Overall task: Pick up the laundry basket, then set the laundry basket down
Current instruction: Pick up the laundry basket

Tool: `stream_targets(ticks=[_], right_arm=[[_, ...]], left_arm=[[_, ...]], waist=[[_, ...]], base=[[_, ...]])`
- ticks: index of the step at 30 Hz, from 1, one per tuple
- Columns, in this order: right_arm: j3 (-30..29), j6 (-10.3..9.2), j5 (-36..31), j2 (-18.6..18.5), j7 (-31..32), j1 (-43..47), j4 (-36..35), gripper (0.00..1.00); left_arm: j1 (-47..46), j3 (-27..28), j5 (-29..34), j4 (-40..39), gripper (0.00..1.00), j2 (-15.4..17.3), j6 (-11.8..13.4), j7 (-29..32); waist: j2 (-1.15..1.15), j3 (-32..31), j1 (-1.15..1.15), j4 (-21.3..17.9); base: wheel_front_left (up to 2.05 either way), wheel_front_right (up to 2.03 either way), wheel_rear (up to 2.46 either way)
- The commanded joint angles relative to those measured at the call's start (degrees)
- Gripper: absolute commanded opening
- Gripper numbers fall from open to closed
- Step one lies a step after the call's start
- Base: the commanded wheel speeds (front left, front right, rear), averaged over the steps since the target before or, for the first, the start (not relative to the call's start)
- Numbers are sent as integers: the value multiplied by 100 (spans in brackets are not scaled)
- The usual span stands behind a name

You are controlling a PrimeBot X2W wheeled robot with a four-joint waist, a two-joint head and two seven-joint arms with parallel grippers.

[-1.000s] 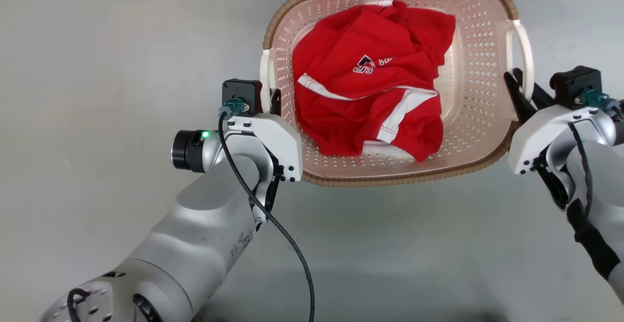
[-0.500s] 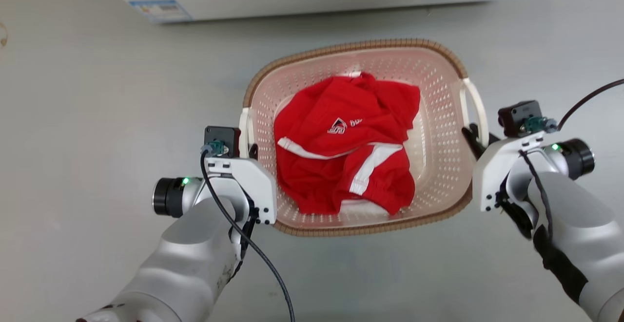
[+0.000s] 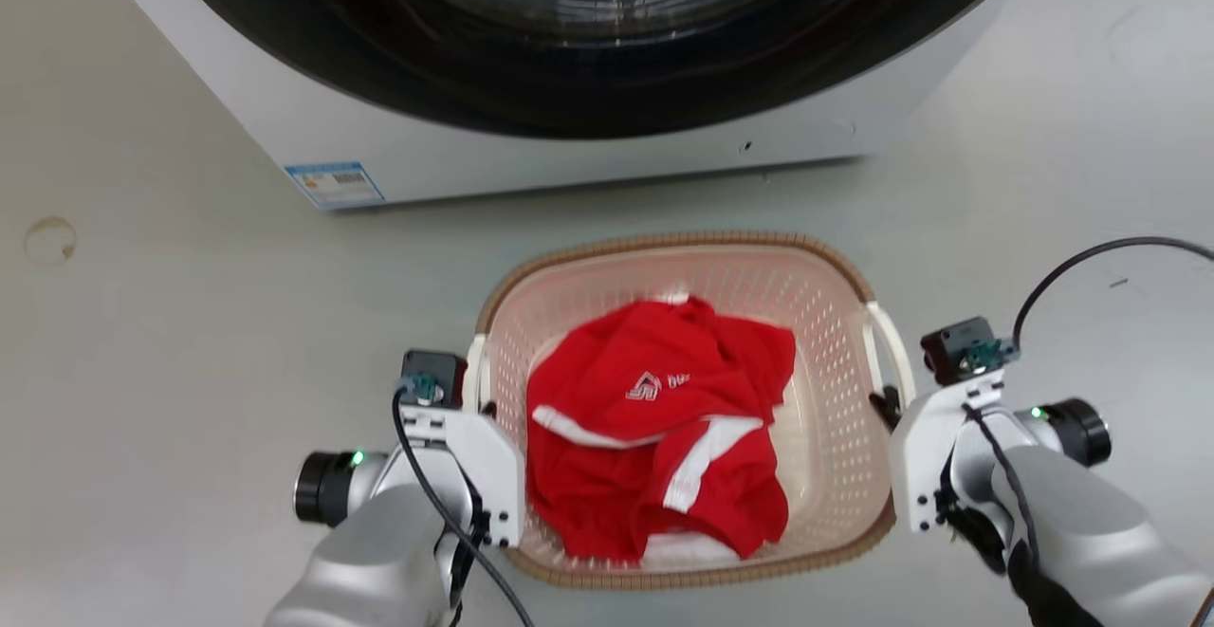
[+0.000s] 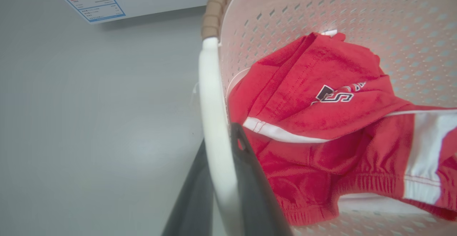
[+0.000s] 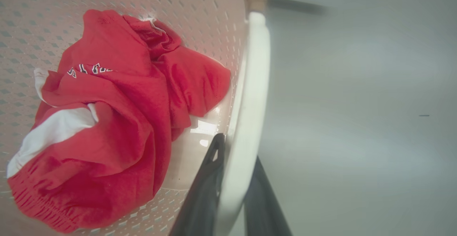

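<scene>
Ahead of you a white front-loading washing machine (image 3: pixel 588 148) spans the top of the head view, its dark round door cut off by the upper edge. It stands on a pale grey floor (image 3: pixel 190 342) that runs under everything else.

The laundry basket (image 3: pixel 664 240) is between your two arms, just in front of the machine and apart from it. It has pale pink perforated walls and a brown woven-look rim, with its long sides running left to right. You cannot tell from these views whether its base rests on the floor or hangs just above it. Inside lies a crumpled red garment (image 3: pixel 654 437) with white stripes and a white-and-dark logo, covering most of the bottom.

Your left hand (image 4: pixel 219 136) is clenched on the basket's left handle (image 4: pixel 210 86). One dark finger lies inside the white bar, toward the garment, and the other outside, both pressed against it. Your right hand (image 5: pixel 237 148) grips the right handle (image 5: pixel 251 79) the same way, with a finger on each side of the white bar, touching it. A green light glows on each wrist in the head view.

A blue-bordered label (image 3: pixel 334 184) is stuck at the lower left corner of the machine's front. A faint round mark (image 3: pixel 49 240) shows on the floor well to the left.
</scene>
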Motion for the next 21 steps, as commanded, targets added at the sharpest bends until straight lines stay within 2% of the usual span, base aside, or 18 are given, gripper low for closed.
stream_targets(ticks=[1, 14, 21], right_arm=[[123, 34, 1, -107, 98, 242, 55, 0], [617, 34, 595, -87, 514, 606, -65, 0], [791, 34, 868, -87, 702, 792, -90, 0]], left_arm=[[13, 37, 102, 73, 0, 208, 0, -58], [676, 32, 108, 133, 0, 306, -357, 304], [956, 30, 123, 146, 0, 406, -565, 689]], waist=[[0, -292, 0, -28], [0, -1462, 0, 2], [0, -1967, 0, -33]], base=[[0, 0, 0], [0, 0, 0], [0, 0, 0]])
